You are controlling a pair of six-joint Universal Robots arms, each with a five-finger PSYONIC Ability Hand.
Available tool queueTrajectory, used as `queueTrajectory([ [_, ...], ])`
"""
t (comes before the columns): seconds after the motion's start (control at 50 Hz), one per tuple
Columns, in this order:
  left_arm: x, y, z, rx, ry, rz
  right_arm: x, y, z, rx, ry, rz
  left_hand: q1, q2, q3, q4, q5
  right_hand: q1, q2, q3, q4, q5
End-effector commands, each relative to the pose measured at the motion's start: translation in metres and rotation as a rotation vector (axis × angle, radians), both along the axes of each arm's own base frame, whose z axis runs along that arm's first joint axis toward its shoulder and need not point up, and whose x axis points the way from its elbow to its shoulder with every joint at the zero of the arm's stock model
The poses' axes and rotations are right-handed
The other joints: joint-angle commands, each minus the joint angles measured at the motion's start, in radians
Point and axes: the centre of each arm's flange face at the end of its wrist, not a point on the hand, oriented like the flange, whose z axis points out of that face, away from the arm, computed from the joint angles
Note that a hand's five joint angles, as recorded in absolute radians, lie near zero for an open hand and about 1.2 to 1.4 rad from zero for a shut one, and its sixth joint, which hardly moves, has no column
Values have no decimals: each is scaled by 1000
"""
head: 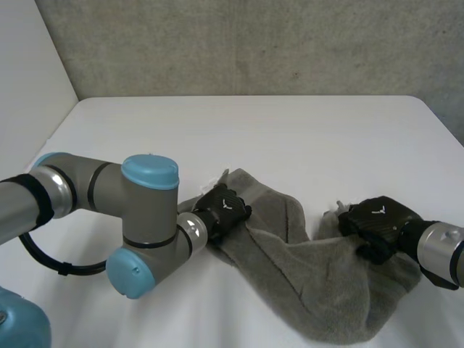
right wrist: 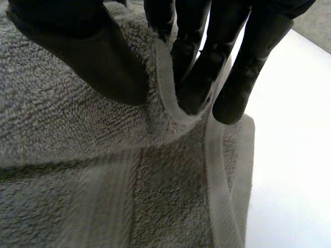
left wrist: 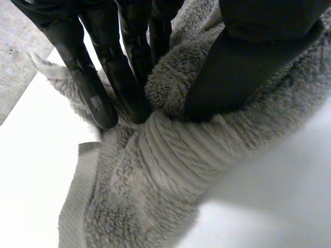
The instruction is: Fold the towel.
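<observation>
A grey towel (head: 290,268) lies crumpled across the front of the white table (head: 254,138). It sags in a band between my two hands. My left hand (head: 225,206) sits at the towel's left end; in the left wrist view the fingers (left wrist: 98,98) and thumb (left wrist: 238,67) pinch a bunched ridge of towel (left wrist: 165,170) between them. My right hand (head: 377,221) is on the towel's right end; in the right wrist view the thumb (right wrist: 98,57) and fingers (right wrist: 207,77) squeeze the towel's hemmed edge (right wrist: 170,111), with more towel (right wrist: 77,134) spread below.
My left arm's elbow (head: 145,225) hangs low over the table's front left. A concrete wall (head: 254,43) stands behind the table, and a pale wall (head: 29,80) runs along its left side. Bare tabletop stretches behind the towel.
</observation>
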Motion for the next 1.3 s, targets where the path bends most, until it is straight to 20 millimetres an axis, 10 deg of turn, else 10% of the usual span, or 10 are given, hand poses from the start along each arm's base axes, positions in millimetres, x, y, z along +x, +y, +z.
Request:
queueTrajectory([
  [0.02, -10, -22, 40, -159, 113, 25, 18, -45, 46, -269, -61, -2, 794, 311, 289, 288, 289, 66, 66, 76, 72, 66],
  [0.1, -9, -69, 117, -469, 349, 190, 27, -78, 98, -564, -244, -85, 794, 311, 289, 288, 289, 66, 66, 76, 72, 66],
  [0.18, 4, -78, 187, -649, 616, 327, 30, -75, 200, -986, -589, -154, 794, 311, 289, 288, 289, 66, 66, 76, 72, 66],
  [0.3, 39, -66, 248, -742, 962, 420, 30, -73, 215, -977, -685, -149, 794, 311, 289, 288, 289, 66, 66, 76, 72, 66],
  [0.46, 56, -35, 193, -599, 826, 429, 49, -66, 176, -704, -576, -61, 794, 311, 289, 288, 289, 66, 66, 76, 72, 66],
  [0.72, 87, 27, 63, -223, 468, 389, 67, -15, 35, -237, -90, 179, 791, 308, 286, 285, 286, 66, 66, 76, 72, 66],
  [0.8, 98, 51, 39, -42, 312, 409, 65, -10, 14, -176, -49, 176, 440, -43, -65, -66, -65, 66, 66, 76, 72, 66],
  [0.98, 106, 71, 39, 94, 197, 415, 58, -5, -10, -92, -15, 146, 1, -482, -504, -504, -504, 66, 66, 76, 72, 66],
  [1.3, 100, 19, 134, -172, 424, 440, 53, 10, -13, -77, -16, 142, -310, -793, -815, -816, -815, 66, 66, 76, 72, 66],
])
